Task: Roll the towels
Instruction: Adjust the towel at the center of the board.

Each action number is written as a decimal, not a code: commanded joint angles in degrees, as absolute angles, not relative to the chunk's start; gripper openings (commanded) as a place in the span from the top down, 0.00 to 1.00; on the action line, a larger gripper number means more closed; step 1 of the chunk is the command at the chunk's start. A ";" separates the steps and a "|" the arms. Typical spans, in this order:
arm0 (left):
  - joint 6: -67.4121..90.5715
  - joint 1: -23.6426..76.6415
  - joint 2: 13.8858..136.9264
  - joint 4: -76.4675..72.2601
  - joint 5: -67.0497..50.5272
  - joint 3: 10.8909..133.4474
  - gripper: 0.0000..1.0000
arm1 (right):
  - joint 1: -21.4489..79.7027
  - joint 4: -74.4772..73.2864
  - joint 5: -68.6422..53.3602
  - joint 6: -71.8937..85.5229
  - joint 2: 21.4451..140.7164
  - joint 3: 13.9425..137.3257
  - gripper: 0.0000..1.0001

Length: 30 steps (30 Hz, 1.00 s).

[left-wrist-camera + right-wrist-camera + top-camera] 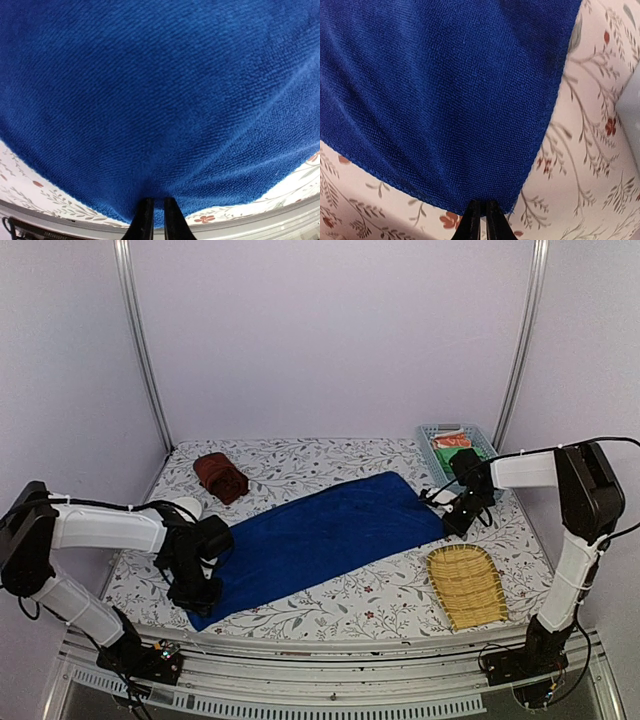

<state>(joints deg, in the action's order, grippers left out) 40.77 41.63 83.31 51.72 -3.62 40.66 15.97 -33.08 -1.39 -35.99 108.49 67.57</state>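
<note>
L claw (155,202), near-left: fingers slightly open at hem of blue towel (320,535) at its near corner. Towel lies flat, unrolled, diagonal across centre. Near-right: woven tray (467,585), just beside towel. R claw (481,204) at towel's near-right corner, pinching hem, thin bite. Risks (est.): thin pinch slips if either arm pulls; uneven pull skews roll; near corner sits by front edge & could slide off; tray may snag cloth. Far-left: brown towel (220,477), bundled, well apart. Far-right: basket (428,452) w/ bright cloths (452,441). The surface (300,465): white floral print. Room: pale lilac walls (330,330), two metal poles (140,350) at back.
</note>
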 commanded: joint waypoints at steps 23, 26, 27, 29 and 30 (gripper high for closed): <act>19.28 36.56 100.58 52.98 -6.13 56.89 0.84 | 8.70 -40.86 2.67 -36.94 96.30 50.26 0.90; 19.09 36.58 96.11 56.67 -7.88 61.10 0.75 | 8.73 -43.00 2.00 -36.96 95.02 53.75 0.87; 19.27 36.51 94.52 58.82 -6.89 64.02 0.70 | 8.71 -44.06 1.71 -36.85 94.22 56.81 0.84; 19.43 35.71 91.93 61.23 -5.42 67.61 0.65 | 8.69 -46.86 -0.14 -36.89 93.20 61.63 0.82; 19.38 35.34 91.15 62.14 -4.92 68.69 0.64 | 8.78 -48.10 -1.15 -36.97 93.01 64.21 0.77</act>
<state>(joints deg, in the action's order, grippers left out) 20.32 37.06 97.01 59.83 -6.46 62.59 9.06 -41.43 0.89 -36.97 95.53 55.77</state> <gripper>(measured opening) 0.341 0.176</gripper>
